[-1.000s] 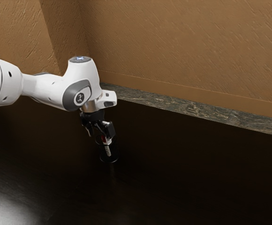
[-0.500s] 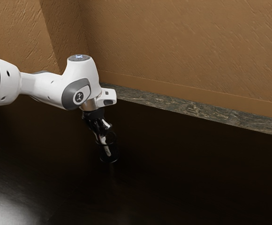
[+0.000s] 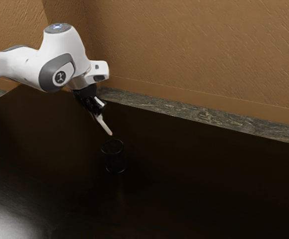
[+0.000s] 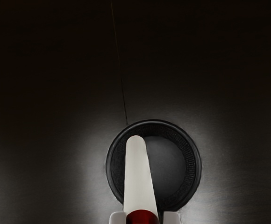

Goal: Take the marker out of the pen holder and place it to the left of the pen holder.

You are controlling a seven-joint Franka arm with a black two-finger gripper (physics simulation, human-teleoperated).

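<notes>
One dark pen holder (image 3: 115,162) stands upright on the table (image 3: 194,189), its open top letting things come up and out. The white marker (image 3: 104,125) is above it, out and tilted. The gripper (image 3: 98,105) pinches its upper end from both sides, fingers only as far apart as the marker is thick, so it won't fall. I think it must go left before going down, to miss the rim. Far back is a brown wall (image 3: 199,55)
</notes>
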